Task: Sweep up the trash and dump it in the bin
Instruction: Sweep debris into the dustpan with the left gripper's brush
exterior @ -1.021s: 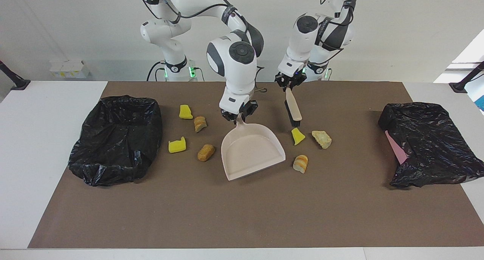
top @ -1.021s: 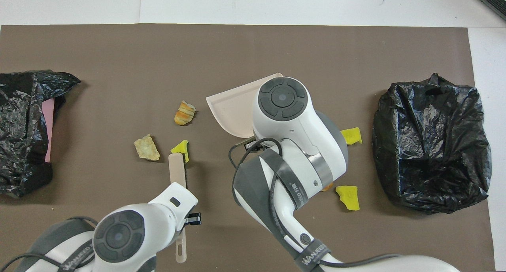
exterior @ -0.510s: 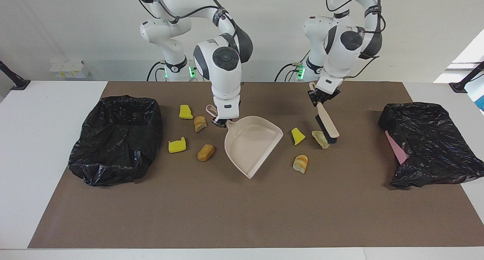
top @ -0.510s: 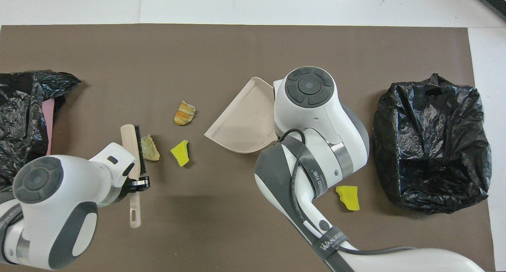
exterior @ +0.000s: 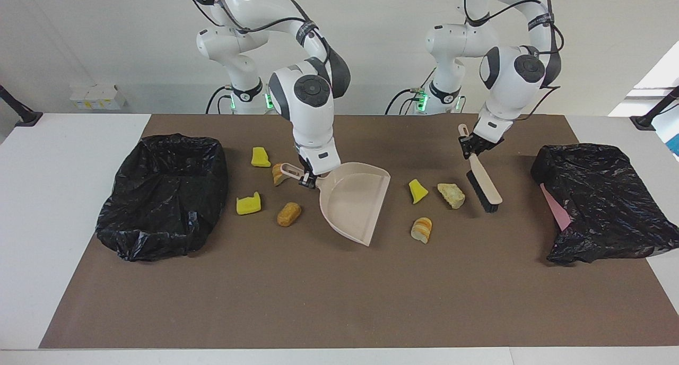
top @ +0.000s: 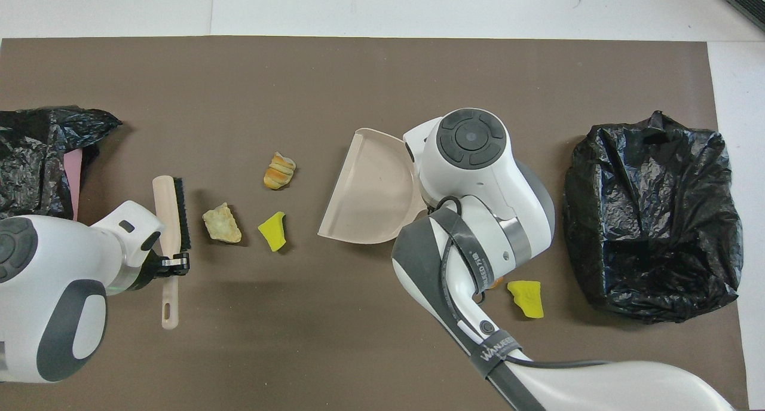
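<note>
Trash (exterior: 451,194) is lying scattered on the brown mat (exterior: 339,301), three lumps between dustpan (exterior: 353,203) and brush (exterior: 482,187), four nearer the open bin (exterior: 164,195). Looking light, spongy — sweep, don't pinch. Right gripper (exterior: 306,178) is clamping the dustpan handle, left gripper (exterior: 472,144) clamping the brush. Plenty of room.

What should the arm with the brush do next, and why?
Probably sweep the brush toward the dustpan. The left gripper holds it just past the pale lump, with the yellow wedge between lump and pan, whose open mouth the right gripper holds facing them.
</note>
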### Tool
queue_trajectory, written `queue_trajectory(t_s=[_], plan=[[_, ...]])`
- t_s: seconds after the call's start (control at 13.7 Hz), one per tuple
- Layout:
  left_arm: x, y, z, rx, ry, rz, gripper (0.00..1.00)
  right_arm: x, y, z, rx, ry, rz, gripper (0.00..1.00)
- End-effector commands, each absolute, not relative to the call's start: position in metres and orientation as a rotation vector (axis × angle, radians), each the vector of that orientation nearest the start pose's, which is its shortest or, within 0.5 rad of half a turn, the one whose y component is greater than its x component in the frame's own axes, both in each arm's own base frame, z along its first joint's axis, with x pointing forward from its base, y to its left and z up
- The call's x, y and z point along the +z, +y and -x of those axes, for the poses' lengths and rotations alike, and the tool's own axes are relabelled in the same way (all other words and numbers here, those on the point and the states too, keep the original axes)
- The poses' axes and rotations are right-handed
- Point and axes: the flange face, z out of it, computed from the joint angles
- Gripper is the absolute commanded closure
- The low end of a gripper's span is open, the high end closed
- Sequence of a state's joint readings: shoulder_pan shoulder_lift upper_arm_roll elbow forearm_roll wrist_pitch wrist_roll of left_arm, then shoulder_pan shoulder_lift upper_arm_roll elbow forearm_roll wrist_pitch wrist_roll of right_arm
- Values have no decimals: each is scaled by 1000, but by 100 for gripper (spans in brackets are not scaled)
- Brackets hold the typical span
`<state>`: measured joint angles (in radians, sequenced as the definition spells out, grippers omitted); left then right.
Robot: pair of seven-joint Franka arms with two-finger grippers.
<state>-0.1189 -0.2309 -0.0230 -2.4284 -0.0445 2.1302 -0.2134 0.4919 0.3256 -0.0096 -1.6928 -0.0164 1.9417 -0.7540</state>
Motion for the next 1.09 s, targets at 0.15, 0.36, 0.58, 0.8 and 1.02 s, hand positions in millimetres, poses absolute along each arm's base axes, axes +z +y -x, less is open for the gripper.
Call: queue_trajectory(t_s=[0.15, 0.36, 0.58, 0.8, 1.02], plan=[[362, -73, -458, 103, -126, 3144, 100, 376, 305, -569, 121, -2044, 2412, 100], [346, -81, -464, 91, -95, 3148, 100, 358, 316, -565, 141, -2124, 2368, 100], [331, -112, -462, 105, -64, 3179, 100, 347, 324, -553, 152, -2179, 2361, 100], [336, -152, -458, 95, -121, 3275, 100, 335, 332, -540, 195, -2241, 2342, 100], [341, -191, -450, 102, -146, 3305, 100, 332, 329, -536, 215, -2266, 2342, 100]])
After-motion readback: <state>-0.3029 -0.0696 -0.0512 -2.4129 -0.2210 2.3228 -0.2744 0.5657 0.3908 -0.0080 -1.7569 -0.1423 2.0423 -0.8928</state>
